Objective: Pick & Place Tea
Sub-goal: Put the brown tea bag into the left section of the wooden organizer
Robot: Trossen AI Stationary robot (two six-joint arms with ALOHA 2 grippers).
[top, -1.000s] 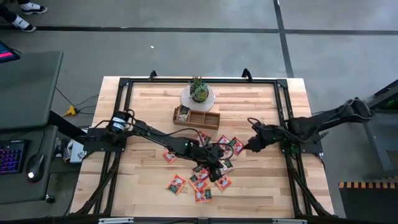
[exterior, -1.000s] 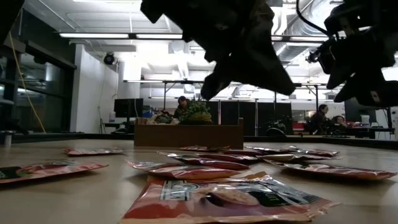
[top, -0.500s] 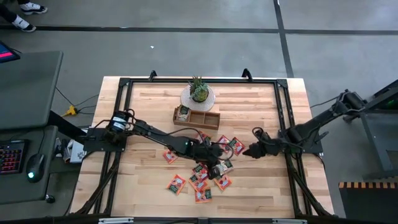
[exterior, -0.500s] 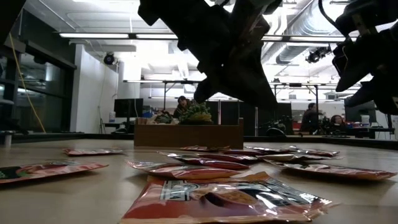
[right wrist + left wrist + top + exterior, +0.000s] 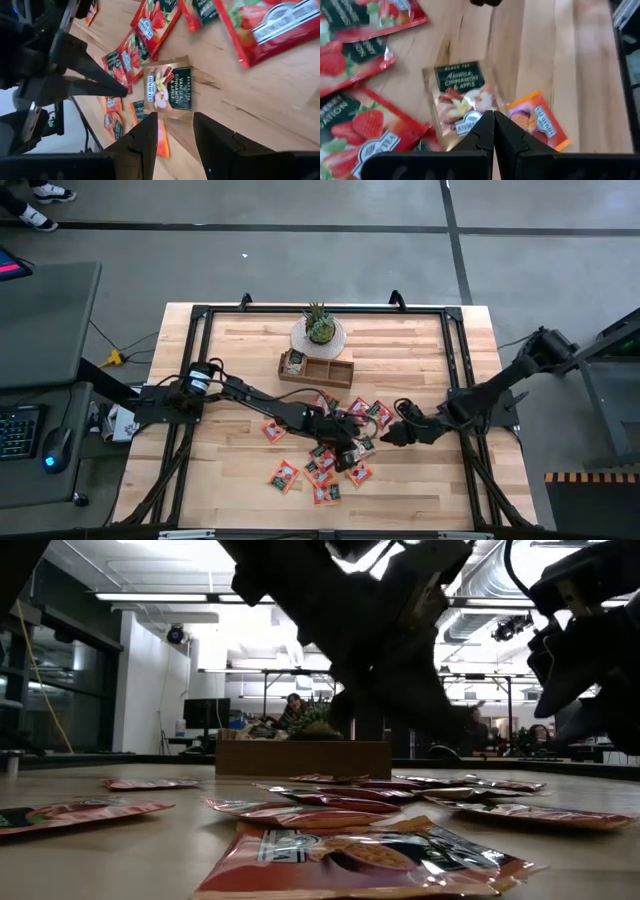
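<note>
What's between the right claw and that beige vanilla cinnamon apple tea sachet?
Nothing visible. The open right claw faces the beige sachet across bare table; the shut left claw hovers close over its far side.

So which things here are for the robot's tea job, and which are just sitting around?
For the job:
- tea sachets scattered on the table
- beige vanilla sachet, lying between both arms
- left gripper, jaws shut
- right gripper, jaws apart
- wooden tray, probably where the tea goes

Just sitting:
- potted plant
- keyboard and mouse on the side desk
</note>
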